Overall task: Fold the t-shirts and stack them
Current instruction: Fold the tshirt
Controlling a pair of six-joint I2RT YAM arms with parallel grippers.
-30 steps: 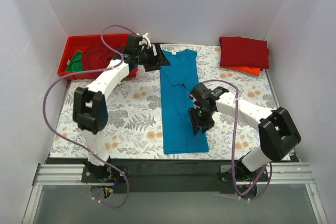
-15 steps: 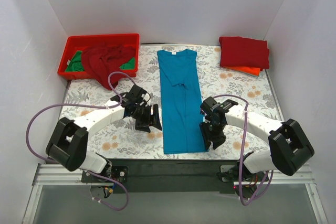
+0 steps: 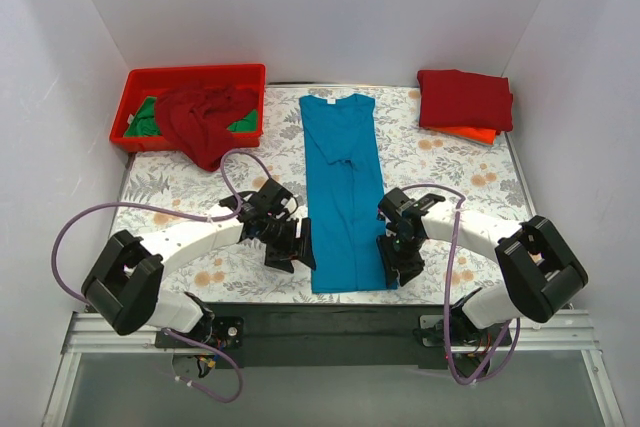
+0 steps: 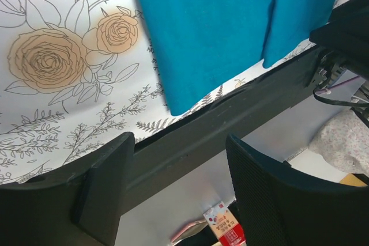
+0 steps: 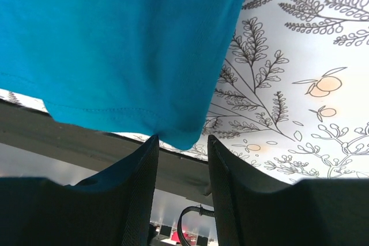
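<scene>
A teal t-shirt (image 3: 344,187), folded into a long strip, lies down the middle of the floral table (image 3: 200,217). My left gripper (image 3: 297,252) is open beside its near left corner, and that corner shows in the left wrist view (image 4: 173,105). My right gripper (image 3: 399,267) is open over the near right corner, which lies between the fingers in the right wrist view (image 5: 181,136). A folded dark red shirt (image 3: 465,99) sits on an orange one (image 3: 472,134) at the back right.
A red bin (image 3: 190,105) at the back left holds a crumpled dark red shirt (image 3: 205,117) and a green one (image 3: 145,119). White walls enclose the table. The black front rail (image 3: 330,312) runs along the near edge.
My left arm has swung from the shirt's collar at the back to its near left corner. My right gripper has moved down the right side to the near right corner.
</scene>
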